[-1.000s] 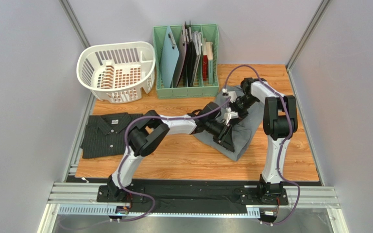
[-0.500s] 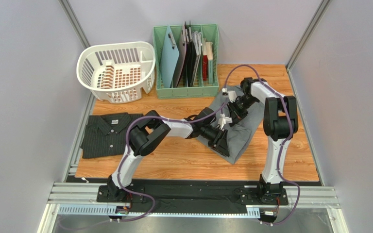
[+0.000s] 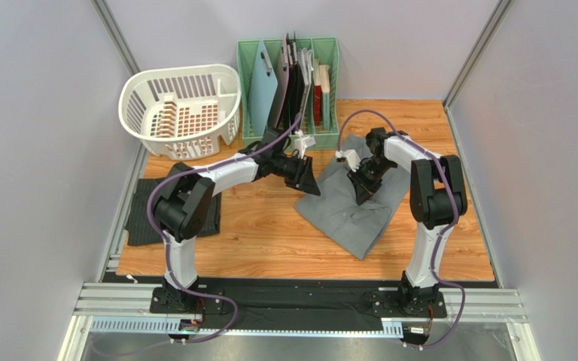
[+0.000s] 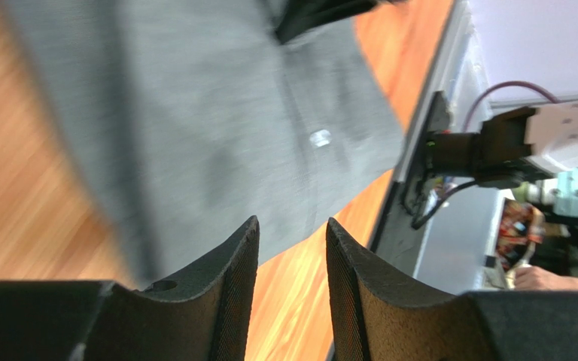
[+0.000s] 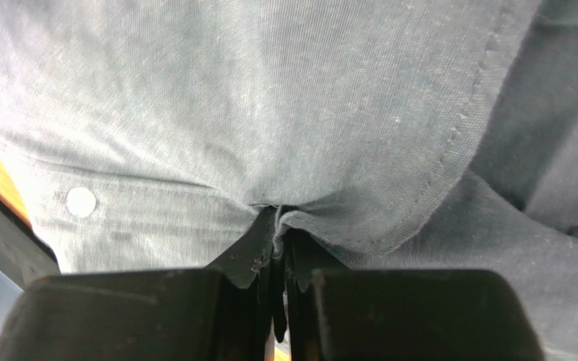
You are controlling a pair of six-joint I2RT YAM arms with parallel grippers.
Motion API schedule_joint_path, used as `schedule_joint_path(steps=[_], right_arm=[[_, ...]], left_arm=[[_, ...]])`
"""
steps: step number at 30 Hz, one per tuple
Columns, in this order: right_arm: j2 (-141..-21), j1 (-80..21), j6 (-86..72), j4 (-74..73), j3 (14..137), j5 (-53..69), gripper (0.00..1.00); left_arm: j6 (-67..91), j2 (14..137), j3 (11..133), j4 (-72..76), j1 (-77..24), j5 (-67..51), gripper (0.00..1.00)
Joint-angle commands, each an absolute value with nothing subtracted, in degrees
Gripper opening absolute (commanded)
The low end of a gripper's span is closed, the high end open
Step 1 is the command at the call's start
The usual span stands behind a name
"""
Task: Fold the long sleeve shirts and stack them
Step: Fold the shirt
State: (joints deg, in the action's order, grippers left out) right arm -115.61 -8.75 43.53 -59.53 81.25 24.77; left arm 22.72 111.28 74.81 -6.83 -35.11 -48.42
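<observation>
Your right pincer (image 5: pixel 278 259) is clamped tight on a pinch of the grey shirt (image 3: pixel 348 214), which lies right of centre on the counter (image 3: pixel 262 237). Your left pincer (image 4: pixel 292 286) is slightly open and empty, by the shirt's left corner. The dark shirt (image 3: pixel 140 218) lies far left.

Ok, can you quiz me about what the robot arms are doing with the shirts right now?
1. True or false: the right gripper is pinching the grey shirt.
2. What stands beside the white basket? A) green file rack B) a bucket C) a lamp
3. Fill in: the left gripper is ____ and holds nothing.
Key: 1 true; 2 A; 3 open.
</observation>
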Motion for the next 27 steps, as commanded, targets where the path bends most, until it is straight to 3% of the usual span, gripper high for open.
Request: schedule_joint_path(steps=[1, 6, 14, 27], right_arm=[[-110.8, -9.1, 55.8, -55.1, 71.1, 14.6, 0.07], [-104.3, -9.1, 65.8, -48.1, 61.1, 10.7, 0.09], [-98.4, -11.6, 67.5, -47.6, 66.3, 21.4, 0.14], [-98.9, -16.2, 63.8, -49.8, 70.1, 25.5, 0.13]], left_arm=[[14.3, 103.3, 71.2, -17.5, -35.3, -47.6, 0.44], [16.6, 96.8, 62.9, -15.4, -35.2, -47.6, 0.45], [15.6, 92.4, 58.7, -15.4, -33.2, -47.4, 0.47], [11.8, 101.7, 69.2, -19.3, -30.5, -43.9, 0.47]])
